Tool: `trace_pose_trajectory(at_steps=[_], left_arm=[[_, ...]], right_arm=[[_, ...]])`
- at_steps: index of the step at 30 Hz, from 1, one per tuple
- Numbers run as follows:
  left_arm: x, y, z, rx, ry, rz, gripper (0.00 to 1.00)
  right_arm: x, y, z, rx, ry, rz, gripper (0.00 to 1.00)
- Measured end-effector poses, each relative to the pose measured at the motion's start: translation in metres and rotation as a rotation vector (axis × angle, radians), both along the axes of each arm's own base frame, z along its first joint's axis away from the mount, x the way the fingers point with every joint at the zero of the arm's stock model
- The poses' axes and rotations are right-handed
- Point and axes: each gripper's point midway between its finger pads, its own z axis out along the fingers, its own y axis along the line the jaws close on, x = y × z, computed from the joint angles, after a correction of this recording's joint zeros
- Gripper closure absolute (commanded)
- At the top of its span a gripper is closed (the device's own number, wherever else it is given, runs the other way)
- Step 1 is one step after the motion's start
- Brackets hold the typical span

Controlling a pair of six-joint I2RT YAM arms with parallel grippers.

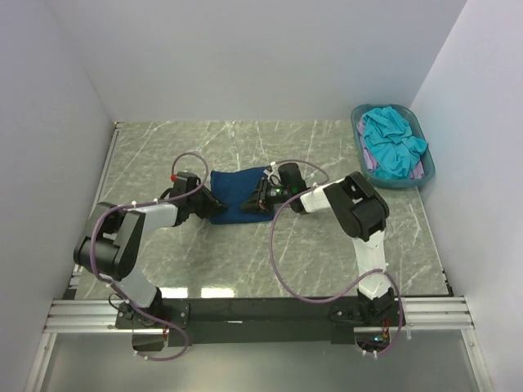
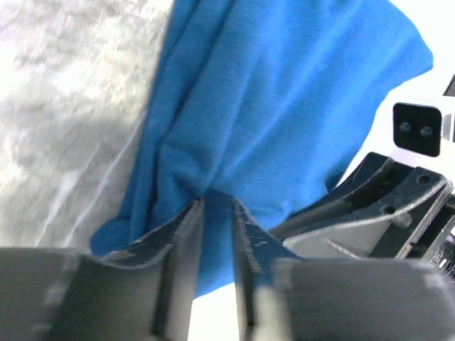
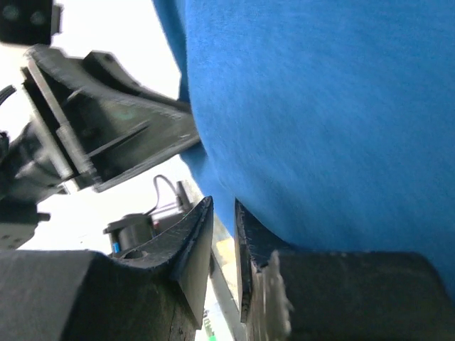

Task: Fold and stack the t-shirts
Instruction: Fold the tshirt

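A dark blue t-shirt (image 1: pixel 237 189) lies folded in the middle of the table between my two arms. My left gripper (image 1: pixel 214 204) is at its left edge. In the left wrist view its narrow jaws (image 2: pixel 217 199) are slightly open at a gathered fold of the blue cloth (image 2: pixel 284 106). My right gripper's fingertips are over the middle of the shirt. In the right wrist view that gripper (image 3: pixel 224 202) has the hem of the cloth (image 3: pixel 320 106) running down between its fingertips. A turquoise t-shirt (image 1: pixel 392 140) is heaped in the basket, with a pale lilac one (image 1: pixel 369 159) under it.
The teal plastic basket (image 1: pixel 425 175) stands at the back right against the wall. White walls close in the marble tabletop (image 1: pixel 163 155) on three sides. The two grippers face each other closely across the shirt, each showing in the other's wrist view.
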Motion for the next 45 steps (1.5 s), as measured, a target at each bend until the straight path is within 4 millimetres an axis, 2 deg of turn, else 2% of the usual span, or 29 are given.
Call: trace_pose_trajectory(at_steps=[4, 8, 10, 14, 16, 18, 21, 24, 25, 27, 32, 35, 37, 41, 42, 45], left_arm=[[-0.006, 0.004, 0.015, 0.004, -0.012, 0.006, 0.63], [-0.003, 0.010, 0.035, 0.041, -0.054, 0.007, 0.63], [0.008, 0.011, 0.048, 0.060, -0.086, 0.004, 0.63], [0.044, 0.010, 0.073, 0.084, -0.162, -0.003, 0.64], [0.063, 0.009, 0.073, 0.092, -0.172, -0.003, 0.65], [0.081, 0.009, 0.063, 0.104, -0.159, -0.004, 0.65], [0.097, 0.010, 0.034, 0.127, -0.109, -0.007, 0.65], [0.102, 0.012, 0.004, 0.145, -0.048, -0.010, 0.65], [0.104, 0.011, 0.001, 0.135, -0.042, -0.012, 0.65], [0.110, 0.013, 0.007, 0.126, -0.055, -0.007, 0.66], [0.112, 0.022, 0.006, 0.123, -0.049, 0.010, 0.64], [0.112, 0.028, 0.008, 0.119, -0.049, 0.017, 0.61], [0.109, 0.032, 0.012, 0.129, -0.046, 0.023, 0.54], [0.103, 0.047, 0.033, 0.182, -0.059, 0.042, 0.45], [0.101, 0.051, 0.040, 0.200, -0.066, 0.048, 0.38], [0.095, 0.063, 0.071, 0.250, -0.110, 0.066, 0.27]], right_arm=[[0.002, -0.009, 0.007, -0.051, -0.034, -0.012, 0.74], [0.003, -0.013, 0.026, -0.063, -0.084, -0.008, 0.74], [0.009, -0.013, 0.034, -0.065, -0.109, -0.005, 0.74], [0.035, -0.012, 0.056, -0.060, -0.173, -0.031, 0.74], [0.054, -0.013, 0.068, -0.044, -0.208, -0.060, 0.74], [0.076, -0.017, 0.074, -0.029, -0.232, -0.099, 0.74], [0.108, -0.026, 0.061, -0.040, -0.218, -0.162, 0.73], [0.129, -0.037, 0.028, -0.077, -0.163, -0.212, 0.73], [0.132, -0.042, 0.015, -0.091, -0.139, -0.227, 0.73], [0.135, -0.052, -0.010, -0.116, -0.075, -0.261, 0.73], [0.141, -0.064, -0.012, -0.090, -0.057, -0.300, 0.73], [0.142, -0.066, -0.012, -0.097, -0.066, -0.301, 0.73], [0.142, -0.067, -0.011, -0.113, -0.078, -0.296, 0.73], [0.139, -0.074, -0.008, -0.178, -0.105, -0.290, 0.71], [0.137, -0.077, -0.005, -0.202, -0.114, -0.290, 0.69], [0.132, -0.087, 0.005, -0.264, -0.139, -0.290, 0.64]])
